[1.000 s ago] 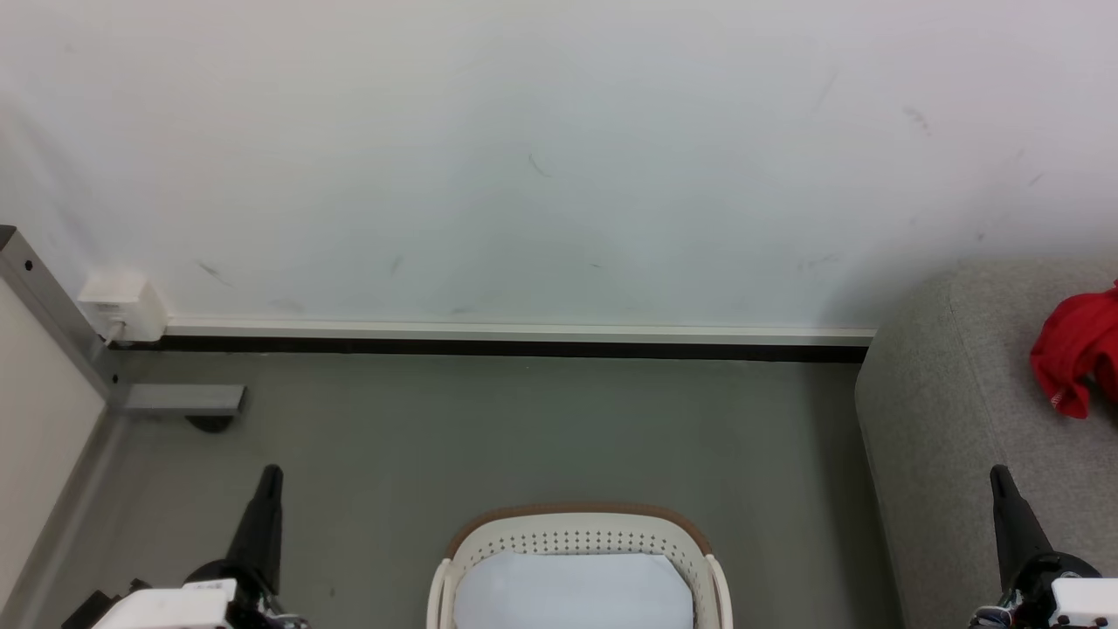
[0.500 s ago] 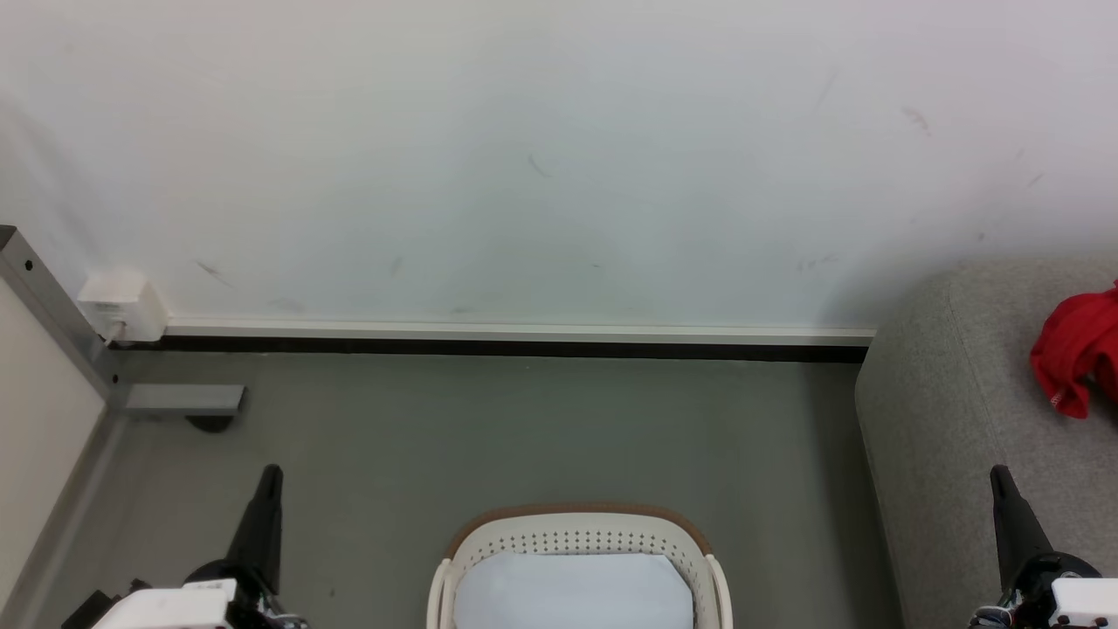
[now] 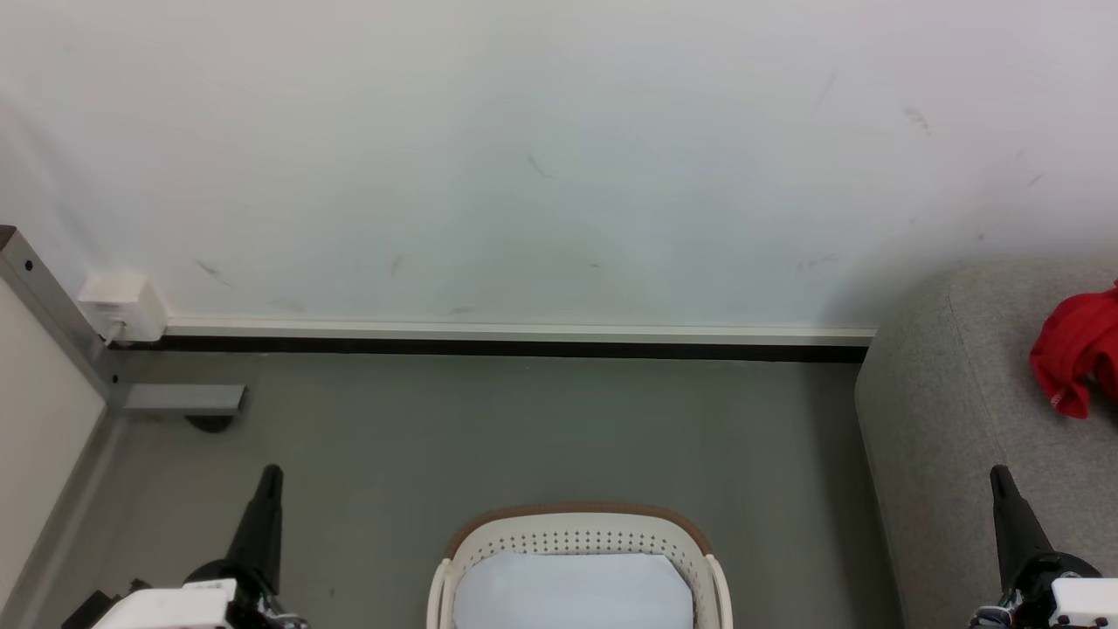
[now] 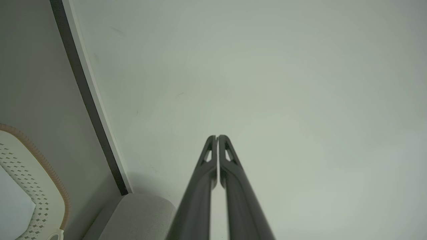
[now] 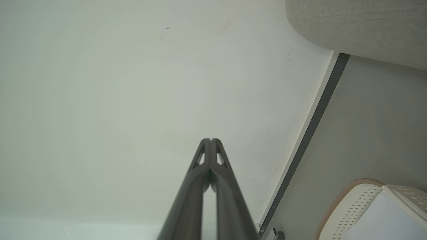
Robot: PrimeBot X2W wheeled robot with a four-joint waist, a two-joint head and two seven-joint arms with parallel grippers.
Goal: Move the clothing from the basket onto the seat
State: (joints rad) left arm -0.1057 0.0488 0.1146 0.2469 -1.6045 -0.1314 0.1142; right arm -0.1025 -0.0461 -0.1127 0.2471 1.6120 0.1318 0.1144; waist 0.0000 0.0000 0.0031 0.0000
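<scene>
Head view: we see the red clothing [image 3: 1076, 358] lying on the grey seat [image 3: 952, 428] at far right, well apart from the basket [image 3: 576, 527] at bottom centre, where a white sheet [image 3: 572, 590] lies inside. Our left fingers [image 3: 260, 524] and right fingers [image 3: 1013, 524] flank the basket, each pair pressed together, gripping nothing.

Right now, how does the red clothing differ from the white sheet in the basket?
Colour: the clothing is bright red, the sheet plain white. Pose: the clothing is bunched up, the sheet lies flat. Place: the clothing rests on the grey seat, the sheet inside the basket. Both are cut off by the head view's edge.
</scene>
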